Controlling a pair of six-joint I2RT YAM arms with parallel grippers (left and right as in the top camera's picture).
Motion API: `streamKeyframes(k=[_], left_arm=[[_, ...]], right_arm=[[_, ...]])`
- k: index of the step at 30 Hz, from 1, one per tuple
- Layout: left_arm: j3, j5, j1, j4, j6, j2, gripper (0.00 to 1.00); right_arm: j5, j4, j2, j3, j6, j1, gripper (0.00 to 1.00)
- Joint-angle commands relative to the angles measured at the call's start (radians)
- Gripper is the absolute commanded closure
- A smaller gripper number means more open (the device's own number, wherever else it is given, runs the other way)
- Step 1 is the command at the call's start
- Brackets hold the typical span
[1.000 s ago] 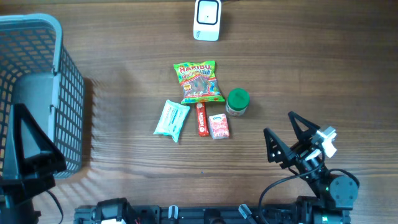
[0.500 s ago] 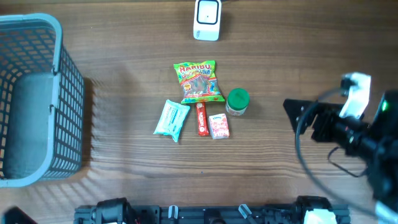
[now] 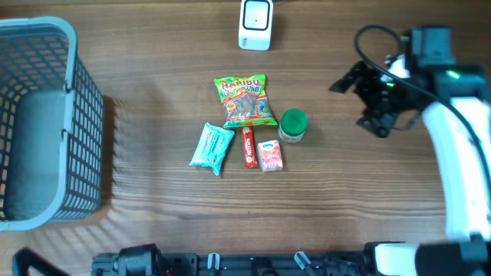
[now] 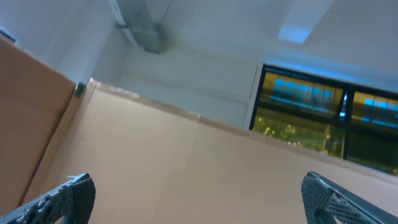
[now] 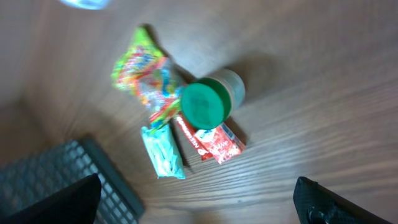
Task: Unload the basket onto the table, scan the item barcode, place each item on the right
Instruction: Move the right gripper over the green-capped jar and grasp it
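Note:
Several small items lie grouped mid-table: a Haribo bag (image 3: 245, 101) (image 5: 143, 71), a green-lidded jar (image 3: 293, 125) (image 5: 208, 102), a teal packet (image 3: 212, 147) (image 5: 163, 152), a red stick (image 3: 248, 146) and a pink-red pack (image 3: 270, 156) (image 5: 219, 144). A white scanner (image 3: 255, 24) stands at the far edge. My right gripper (image 3: 359, 103) (image 5: 196, 199) hovers open to the right of the jar, holding nothing. My left gripper (image 4: 199, 199) is open and empty, its camera facing a wall and ceiling; the overhead view does not show it.
A grey-blue mesh basket (image 3: 46, 123) (image 5: 62, 180) fills the table's left side. The right arm's white link (image 3: 460, 153) runs down the right edge. Bare wood (image 3: 230, 207) lies between the items and the front edge.
The right arm swung from the front right corner up and back, now beside the jar. The left arm, seen a second ago at the front left, has left the overhead view.

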Motion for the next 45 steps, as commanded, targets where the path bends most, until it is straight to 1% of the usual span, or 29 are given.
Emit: streamKeyframes(k=[1, 5, 6, 8, 10, 13, 16, 21, 29, 31, 32, 34, 35, 37, 40, 43, 44, 45], left_arm=[[-0.136, -0.003, 0.002, 0.081, 0.009, -0.067, 0.00], [-0.208, 0.031, -0.011, 0.119, 0.009, -0.105, 0.00], [-0.215, 0.036, -0.016, 0.119, 0.009, -0.113, 0.00], [-0.221, 0.036, -0.032, 0.131, 0.010, -0.121, 0.00], [-0.221, 0.035, -0.051, 0.137, 0.010, -0.121, 0.00], [-0.221, 0.035, -0.082, 0.137, 0.010, -0.121, 0.00], [-0.221, 0.035, -0.085, 0.137, 0.010, -0.121, 0.00], [-0.221, 0.032, -0.085, 0.145, 0.010, -0.121, 0.00], [-0.221, 0.032, -0.085, 0.148, 0.009, -0.121, 0.00], [-0.221, 0.032, -0.085, 0.148, 0.010, -0.121, 0.00], [-0.221, 0.032, -0.085, 0.148, 0.010, -0.121, 0.00], [-0.221, 0.032, -0.085, 0.148, 0.010, -0.121, 0.00], [-0.221, 0.032, -0.085, 0.148, 0.010, -0.121, 0.00], [-0.221, 0.032, -0.085, 0.148, 0.010, -0.121, 0.00], [-0.221, 0.032, -0.085, 0.148, 0.010, -0.121, 0.00], [-0.221, 0.032, -0.085, 0.148, 0.010, -0.121, 0.00], [-0.221, 0.031, -0.085, 0.148, 0.010, -0.121, 0.00], [-0.221, 0.031, -0.085, 0.148, 0.010, -0.121, 0.00]], right_arm=[[0.106, 0.016, 0.086, 0.005, 0.412, 0.122, 0.00], [0.224, 0.007, 0.145, 0.005, 0.747, 0.234, 0.00], [0.236, 0.007, 0.159, 0.005, 0.810, 0.254, 0.00], [0.237, 0.008, 0.194, 0.005, 0.908, 0.282, 0.00], [0.237, 0.008, 0.232, 0.005, 0.969, 0.294, 0.00], [0.237, 0.080, 0.296, 0.005, 0.983, 0.298, 0.00], [0.214, 0.156, 0.336, 0.005, 0.985, 0.298, 0.00], [0.214, 0.172, 0.392, 0.004, 1.013, 0.306, 0.00], [0.199, 0.191, 0.529, 0.003, 1.002, 0.349, 0.01], [0.224, 0.191, 0.549, 0.003, 0.958, 0.351, 0.09], [0.244, 0.189, 0.550, 0.003, 0.933, 0.351, 0.11], [0.291, 0.182, 0.549, 0.003, 0.869, 0.351, 0.21], [0.298, 0.182, 0.549, 0.003, 0.840, 0.351, 0.23], [0.320, 0.183, 0.549, 0.003, 0.763, 0.351, 0.30], [0.370, 0.186, 0.549, 0.003, 0.628, 0.349, 0.32], [0.380, 0.223, 0.549, 0.003, 0.372, 0.348, 0.33], [0.379, 0.255, 0.549, 0.005, 0.218, 0.348, 0.32], [0.378, 0.272, 0.549, 0.011, 0.035, 0.348, 0.32]])
